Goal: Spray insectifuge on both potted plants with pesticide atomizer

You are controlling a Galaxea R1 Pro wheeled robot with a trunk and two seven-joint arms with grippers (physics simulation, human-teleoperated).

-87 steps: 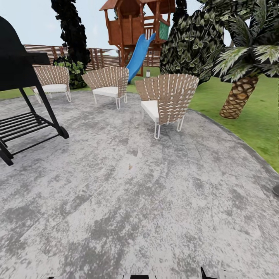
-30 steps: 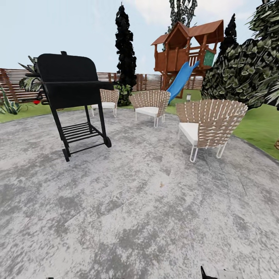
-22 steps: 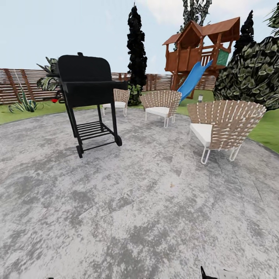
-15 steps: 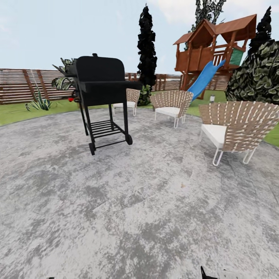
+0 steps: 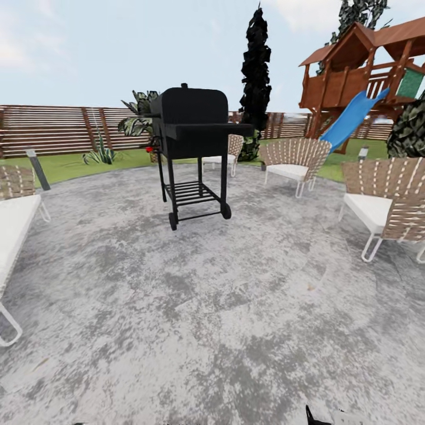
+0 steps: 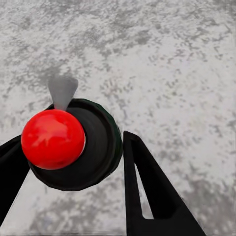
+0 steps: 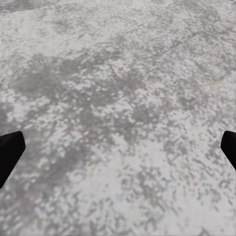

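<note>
In the left wrist view my left gripper (image 6: 73, 147) is shut on the pesticide atomizer (image 6: 53, 139), a dark green round body with a red ball top and a grey nozzle, held above the mottled grey patio (image 6: 172, 59). One black finger stands on each side of the body. My right gripper (image 7: 118, 147) is open over bare paving, with nothing between its fingertips (image 7: 10, 150). The garden's round patio (image 5: 224, 307) spreads ahead in the head view, with lawn (image 5: 71, 166) and the brown slat fence (image 5: 59, 127) behind. The two potted plants are out of view.
A black wheeled grill (image 5: 195, 147) stands ahead at mid-distance. Wicker chairs sit at the right (image 5: 389, 200), the far centre (image 5: 295, 162) and the near left edge (image 5: 15, 206). A spiky agave (image 5: 101, 154) grows by the fence. A wooden playhouse with a blue slide (image 5: 354, 115) stands far right.
The camera has swung left: grill, chairs and playhouse slid rightward in the picture, and a chair at the left edge came into view. No thing itself appears moved.
</note>
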